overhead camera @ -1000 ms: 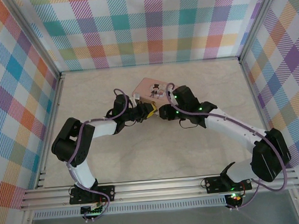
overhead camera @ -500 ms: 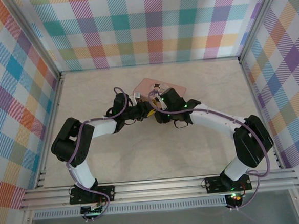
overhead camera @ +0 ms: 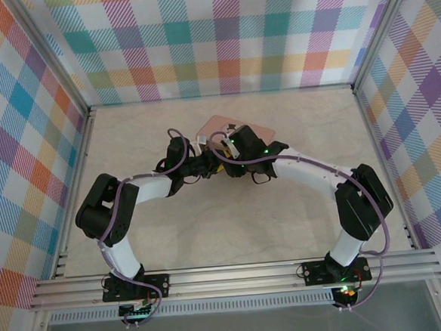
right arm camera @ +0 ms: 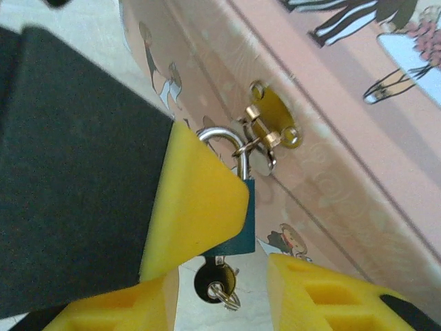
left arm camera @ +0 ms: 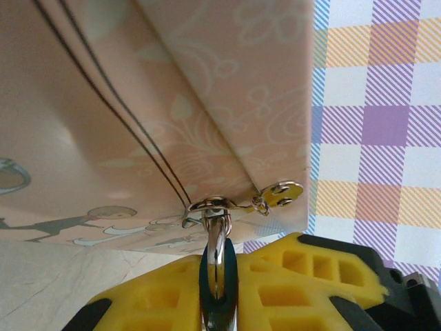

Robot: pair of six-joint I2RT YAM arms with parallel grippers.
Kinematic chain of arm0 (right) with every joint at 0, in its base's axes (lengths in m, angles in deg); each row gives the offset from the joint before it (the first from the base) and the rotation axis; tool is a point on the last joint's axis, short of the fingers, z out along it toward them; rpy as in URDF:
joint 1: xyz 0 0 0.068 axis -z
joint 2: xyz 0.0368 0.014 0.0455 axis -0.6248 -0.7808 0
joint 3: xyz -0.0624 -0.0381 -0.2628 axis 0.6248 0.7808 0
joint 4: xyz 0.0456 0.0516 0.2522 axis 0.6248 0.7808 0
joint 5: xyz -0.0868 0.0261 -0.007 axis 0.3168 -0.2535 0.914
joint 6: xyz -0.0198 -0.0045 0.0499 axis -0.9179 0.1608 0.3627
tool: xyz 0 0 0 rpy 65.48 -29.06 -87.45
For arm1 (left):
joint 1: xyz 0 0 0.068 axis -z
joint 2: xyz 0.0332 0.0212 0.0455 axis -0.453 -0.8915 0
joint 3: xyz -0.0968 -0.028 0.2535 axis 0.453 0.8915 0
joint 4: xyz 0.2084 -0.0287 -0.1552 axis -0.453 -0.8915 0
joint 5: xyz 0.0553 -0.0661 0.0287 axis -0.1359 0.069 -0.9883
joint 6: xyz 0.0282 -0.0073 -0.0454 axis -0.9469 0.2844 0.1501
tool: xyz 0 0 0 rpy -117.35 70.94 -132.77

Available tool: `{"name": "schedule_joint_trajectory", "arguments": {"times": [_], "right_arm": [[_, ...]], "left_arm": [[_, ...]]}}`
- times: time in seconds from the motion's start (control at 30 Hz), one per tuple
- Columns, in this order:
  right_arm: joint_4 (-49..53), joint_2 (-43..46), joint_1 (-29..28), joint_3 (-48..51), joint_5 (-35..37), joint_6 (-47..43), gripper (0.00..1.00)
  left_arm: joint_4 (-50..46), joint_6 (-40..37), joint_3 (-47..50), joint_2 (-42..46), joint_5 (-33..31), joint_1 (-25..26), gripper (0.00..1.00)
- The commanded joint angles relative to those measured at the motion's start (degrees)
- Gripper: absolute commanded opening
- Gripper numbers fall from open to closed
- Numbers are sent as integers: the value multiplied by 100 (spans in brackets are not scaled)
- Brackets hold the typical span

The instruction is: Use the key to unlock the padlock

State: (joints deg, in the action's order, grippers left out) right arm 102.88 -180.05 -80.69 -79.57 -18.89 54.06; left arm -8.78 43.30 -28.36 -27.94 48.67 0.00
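Bracing the lock is the left end effector point(left arm camera: 219, 276), pinched narrow on the padlock point(right arm camera: 244, 221). The padlock's shackle hangs through the hasp point(right arm camera: 272, 131) on the front of the pink tin point(overhead camera: 214, 126), near the middle of the tabletop point(overhead camera: 210, 227). The key point(right arm camera: 212, 281) sits in the padlock's underside, its dark head hanging free. The right end effector point(right arm camera: 224, 289) stands partly open with a finger either side of that head, apparently gripping nothing. It should centre, close squarely on the head, then twist gently without dragging the padlock sideways.
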Motion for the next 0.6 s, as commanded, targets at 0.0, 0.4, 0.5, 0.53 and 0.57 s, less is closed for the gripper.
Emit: {"name": "schedule_joint_trajectory", "arguments": {"times": [0.0, 0.4, 0.5, 0.53, 0.57], "right_arm": [[127, -38, -52, -170, 62, -210, 40], [317, -360, -105, -504, 309, -459, 29], [369, -391, -122, -524, 292, -539, 14], [392, -398, -121, -518, 276, -549, 10], [395, -397, -118, -495, 229, -565, 4]], "left_arm": [[368, 14, -194, 159, 238, -48, 17], [462, 67, -176, 141, 274, -54, 16], [462, 67, -169, 138, 265, -57, 16], [467, 67, -164, 151, 261, -57, 17], [481, 67, -162, 149, 269, -66, 16]]}}
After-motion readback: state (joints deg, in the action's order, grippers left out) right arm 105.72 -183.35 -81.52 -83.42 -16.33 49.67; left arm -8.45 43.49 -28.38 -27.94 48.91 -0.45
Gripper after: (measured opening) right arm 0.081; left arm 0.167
